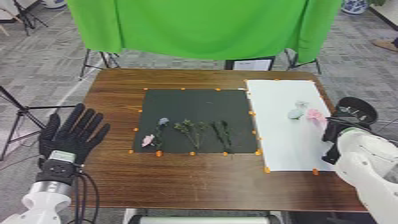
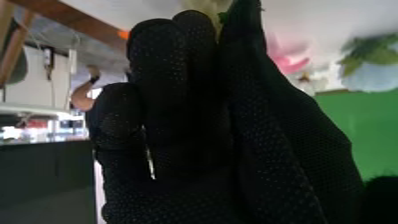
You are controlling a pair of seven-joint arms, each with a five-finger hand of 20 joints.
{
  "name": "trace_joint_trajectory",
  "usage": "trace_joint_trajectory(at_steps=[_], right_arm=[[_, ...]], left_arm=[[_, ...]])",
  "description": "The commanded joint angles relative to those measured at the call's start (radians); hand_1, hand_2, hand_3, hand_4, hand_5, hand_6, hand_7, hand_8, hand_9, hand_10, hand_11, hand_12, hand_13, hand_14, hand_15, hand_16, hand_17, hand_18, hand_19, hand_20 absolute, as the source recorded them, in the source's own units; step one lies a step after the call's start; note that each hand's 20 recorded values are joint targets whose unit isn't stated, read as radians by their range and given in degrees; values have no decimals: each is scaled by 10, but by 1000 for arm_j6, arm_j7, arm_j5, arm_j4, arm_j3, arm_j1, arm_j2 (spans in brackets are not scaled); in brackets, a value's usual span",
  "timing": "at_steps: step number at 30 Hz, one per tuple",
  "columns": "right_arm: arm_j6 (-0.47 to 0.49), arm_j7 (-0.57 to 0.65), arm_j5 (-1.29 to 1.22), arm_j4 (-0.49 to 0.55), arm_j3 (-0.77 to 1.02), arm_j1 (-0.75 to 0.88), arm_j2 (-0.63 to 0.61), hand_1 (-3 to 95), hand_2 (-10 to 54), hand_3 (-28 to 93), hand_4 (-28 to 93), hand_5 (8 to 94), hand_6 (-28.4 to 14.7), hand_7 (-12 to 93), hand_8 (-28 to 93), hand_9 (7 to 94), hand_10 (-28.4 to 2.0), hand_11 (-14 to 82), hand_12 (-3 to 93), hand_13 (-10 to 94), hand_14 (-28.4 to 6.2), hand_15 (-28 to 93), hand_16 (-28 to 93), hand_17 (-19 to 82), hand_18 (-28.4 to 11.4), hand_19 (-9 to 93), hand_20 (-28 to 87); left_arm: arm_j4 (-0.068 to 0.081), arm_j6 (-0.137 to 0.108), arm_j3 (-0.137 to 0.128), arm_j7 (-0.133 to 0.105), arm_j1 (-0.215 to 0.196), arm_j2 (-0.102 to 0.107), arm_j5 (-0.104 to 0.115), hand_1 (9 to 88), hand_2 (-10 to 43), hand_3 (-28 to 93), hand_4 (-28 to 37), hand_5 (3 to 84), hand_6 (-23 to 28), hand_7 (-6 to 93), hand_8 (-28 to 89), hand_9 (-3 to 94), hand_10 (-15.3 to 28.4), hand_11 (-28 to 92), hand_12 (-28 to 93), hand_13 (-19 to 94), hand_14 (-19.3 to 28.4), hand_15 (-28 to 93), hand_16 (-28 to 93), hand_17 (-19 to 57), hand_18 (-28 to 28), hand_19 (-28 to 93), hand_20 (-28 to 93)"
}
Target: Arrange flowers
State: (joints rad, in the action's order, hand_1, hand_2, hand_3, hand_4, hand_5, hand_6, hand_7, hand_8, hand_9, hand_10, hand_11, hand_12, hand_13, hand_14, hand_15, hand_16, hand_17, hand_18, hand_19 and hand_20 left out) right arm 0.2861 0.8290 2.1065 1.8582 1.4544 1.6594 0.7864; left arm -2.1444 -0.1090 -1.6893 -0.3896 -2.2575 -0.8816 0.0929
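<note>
Left hand point(image 1: 69, 139), fingers spread, bears a pale label point(image 1: 62, 156) (too small to read); right hand point(image 1: 334, 131) holds its fingers curled toward the thumb. Near the right fingers, a pink flower point(image 1: 314, 115) and blue flower point(image 1: 295, 114) lie on a white sheet point(image 1: 286, 145). Behind those fingertips, a yellowish shape point(image 2: 206, 6) is mostly hidden.

High up, the head view faces forward and down; close along the right hand point(image 1: 335, 131), the wrist view seemingly shares the green cloth point(image 1: 209, 25).

brn tbl point(image 1: 178, 187) | 1 blk sheet point(image 1: 195, 105) | 1 wht sheet point(image 1: 289, 142) | orange tabs point(image 1: 266, 169)
</note>
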Motion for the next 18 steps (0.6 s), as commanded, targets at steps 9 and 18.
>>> trace_joint_trajectory(at_steps=[9,18], right_arm=[[-298,-455,66,134,-239,-159,96,642,-12,526,-283,781,16,213,73,850,-89,179,334,747,-79,509,316,369,-193,840,457],[-211,-644,236,12,-591,-470,338,610,-15,575,-283,772,13,223,50,844,-86,173,330,745,-78,502,318,370,-199,833,461]], left_arm=[[2,-4,-23,-2,-14,-5,-11,280,130,695,-283,380,88,126,-89,322,154,182,94,248,151,299,-71,-64,145,335,71],[20,6,28,44,52,-4,-21,280,131,694,-283,380,88,124,-87,320,155,182,95,246,152,300,-67,-65,145,336,71]])
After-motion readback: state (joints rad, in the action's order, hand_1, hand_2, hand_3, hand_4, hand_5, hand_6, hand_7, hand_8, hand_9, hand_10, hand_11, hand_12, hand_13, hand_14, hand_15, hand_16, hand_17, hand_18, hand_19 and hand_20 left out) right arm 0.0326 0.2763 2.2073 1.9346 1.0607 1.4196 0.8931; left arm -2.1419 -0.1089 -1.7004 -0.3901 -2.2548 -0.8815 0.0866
